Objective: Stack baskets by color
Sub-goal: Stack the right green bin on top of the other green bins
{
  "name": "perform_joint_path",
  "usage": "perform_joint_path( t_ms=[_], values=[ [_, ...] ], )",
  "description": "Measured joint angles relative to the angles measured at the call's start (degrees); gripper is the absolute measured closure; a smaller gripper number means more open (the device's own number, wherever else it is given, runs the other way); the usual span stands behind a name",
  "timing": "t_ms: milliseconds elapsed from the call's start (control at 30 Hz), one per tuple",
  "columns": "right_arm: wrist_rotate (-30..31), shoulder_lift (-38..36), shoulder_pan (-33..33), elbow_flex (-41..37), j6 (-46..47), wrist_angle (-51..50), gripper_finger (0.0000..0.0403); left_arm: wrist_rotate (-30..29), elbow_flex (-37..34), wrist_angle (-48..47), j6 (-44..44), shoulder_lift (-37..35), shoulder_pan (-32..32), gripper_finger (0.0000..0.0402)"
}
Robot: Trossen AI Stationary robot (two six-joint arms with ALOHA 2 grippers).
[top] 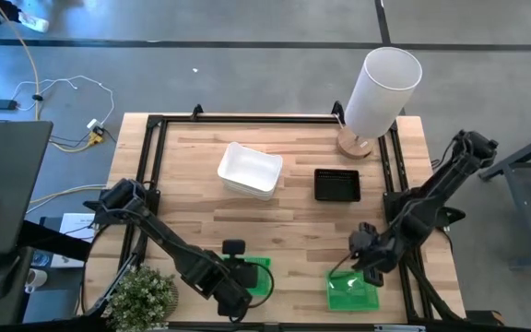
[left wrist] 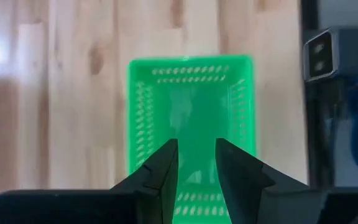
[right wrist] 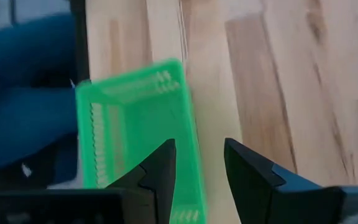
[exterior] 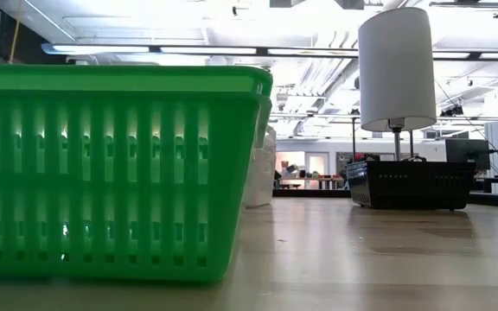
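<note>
We look down on a pale wooden worktop (top: pixel 284 221) of butcher-block planks, edged by a black metal frame (top: pixel 155 148) and standing on a grey concrete floor (top: pixel 247 65) where loose cables trail past the far left corner. A tall white cylinder (top: pixel 383 89) rises from a round wooden base at the far right. Mid-worktop sit the white baskets (top: pixel 249 170), stacked, and just to their right a black basket (top: pixel 336 184). Near the front edge we see one green basket (top: pixel 256 275) under the left gripper (top: pixel 240 288), whose fingers stand slightly apart above it, pinching nothing. The right gripper (top: pixel 369 263) hangs over another green basket (top: pixel 352 291), its fingers parted astride the rim. A small potted plant (top: pixel 143 295) sits at the front left corner. Across the worktop, the room shows ceiling strip lights.
</note>
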Motion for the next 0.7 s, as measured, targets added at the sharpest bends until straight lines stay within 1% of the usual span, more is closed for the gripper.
perform_joint_path(
  t_ms=[67,200,400,700],
  values=[
    [-0.35,1.77,1.44,0.00,0.02,0.70,0.0279,-1.42,0.00,-1.84,-1.09,-0.58,-0.55,0.0307],
    [-0.39,4.62,3.90,0.00,1.60,1.18,0.0279,-3.34,0.00,-2.58,-2.58,-0.98,-0.62,0.0307],
    [-0.37,8.00,6.08,0.00,4.58,0.87,0.0279,-3.62,0.00,-2.37,-2.73,-1.16,0.64,0.0307],
    [-0.57,12.28,6.59,0.00,6.10,1.03,0.0279,-2.85,0.00,-2.36,-2.29,-1.16,1.36,0.0307]
  ],
)
